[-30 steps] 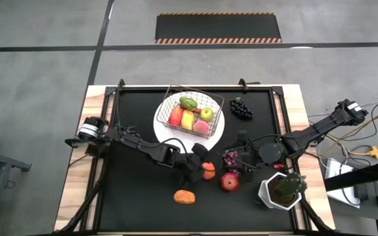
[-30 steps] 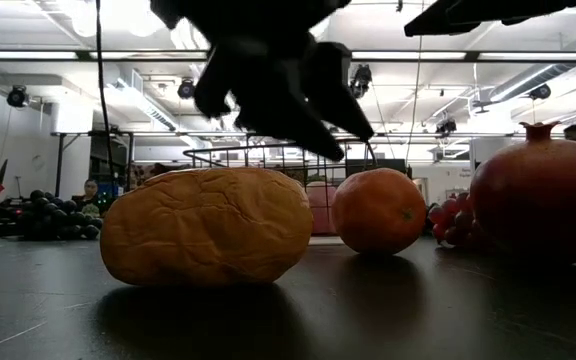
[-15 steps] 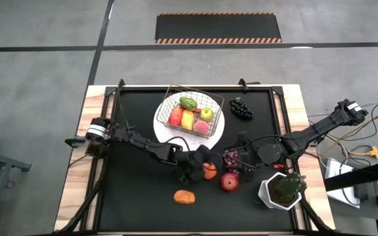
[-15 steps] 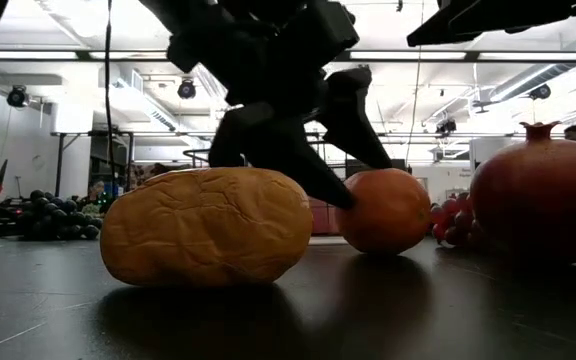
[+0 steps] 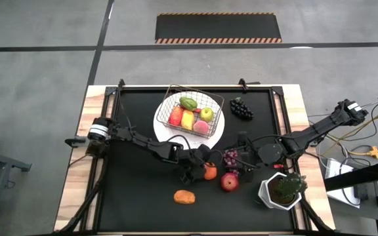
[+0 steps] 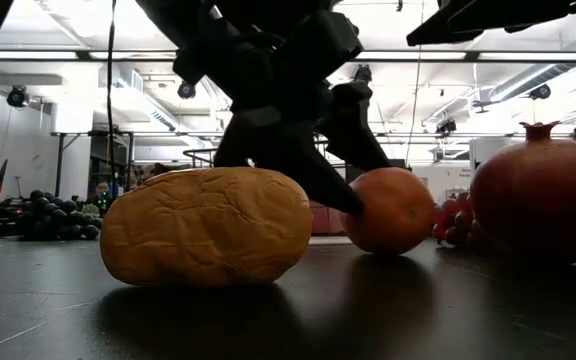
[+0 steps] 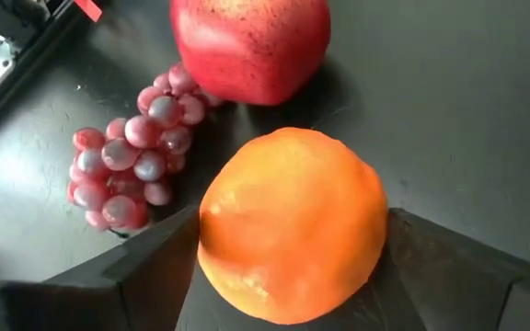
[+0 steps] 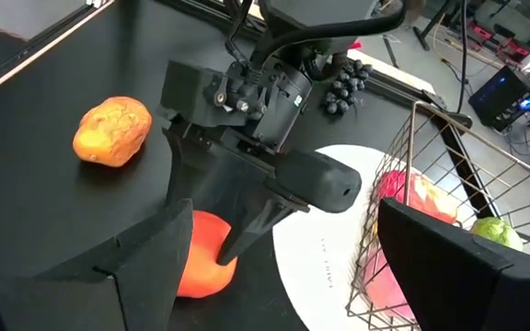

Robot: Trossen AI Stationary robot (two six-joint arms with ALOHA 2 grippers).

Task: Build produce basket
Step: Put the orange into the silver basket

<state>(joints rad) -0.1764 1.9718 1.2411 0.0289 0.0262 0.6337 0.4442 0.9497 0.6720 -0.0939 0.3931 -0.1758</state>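
An orange [image 5: 210, 172] rests on the black table near its middle. My left gripper [image 5: 201, 169] is down at it, open, one finger on each side of the orange [image 7: 288, 225], slanting down from the table's left. The wire basket [image 5: 192, 113] stands on a white plate [image 5: 160, 123] at the far middle and holds several fruits. My right gripper [image 5: 239, 157] hangs open above the table to the right of the orange, with nothing between its fingers. My left gripper has one finger [image 6: 318, 185] against the orange's side [image 6: 360, 212], coming down at a slant from the table's left. Whether the other finger [image 7: 449, 267] touches the orange, I cannot tell. The orange sits on the table.
A red pomegranate [image 5: 229, 181] and a bunch of red grapes [image 5: 230, 157] lie just right of the orange. A lumpy yellow-orange fruit [image 5: 184, 196] lies nearer the front edge. Dark grapes [image 5: 241, 108] lie at the far right. A white plant pot [image 5: 282, 190] stands at the near right.
My left gripper has come down and moved toward the orange, rolling a little, until its fingers stand on either side of it. The orange has been nudged slightly toward the table's right edge.
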